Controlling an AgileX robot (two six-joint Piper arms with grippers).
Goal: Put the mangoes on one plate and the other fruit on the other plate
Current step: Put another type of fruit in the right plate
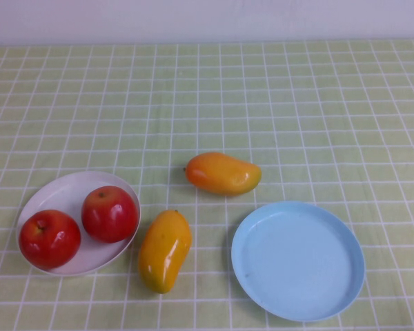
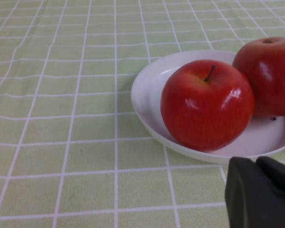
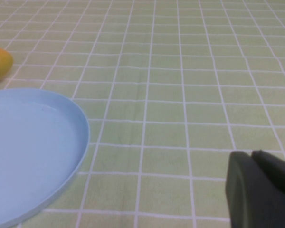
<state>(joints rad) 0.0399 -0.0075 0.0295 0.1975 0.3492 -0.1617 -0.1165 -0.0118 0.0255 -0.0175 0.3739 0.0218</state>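
From the high view neither of my grippers shows. I count two plates and four fruits on the green checked tablecloth (image 1: pixel 297 96): the white plate (image 1: pixel 58 189) at my left carries both red apples, one nearer me (image 1: pixel 50 238) and one farther (image 1: pixel 110 214), touching or nearly so. The light blue plate (image 1: pixel 298 261) at my right holds nothing. Two mangoes lie on the cloth between the plates: one (image 1: pixel 164 249) just beside the white plate's rim, the other (image 1: pixel 223 173) farther back, apart from both plates.

My left wrist view shows what the high one hides: my left gripper (image 2: pixel 261 192), a dark shape low over the cloth just short of the white plate, gripping nothing. It is fully shut. Both apples fill the plate ahead.

My right wrist view shows my right gripper (image 3: pixel 261 187) over bare cloth, beside the blue plate, touching nothing; it is fully shut. Only one mango's tip shows here.
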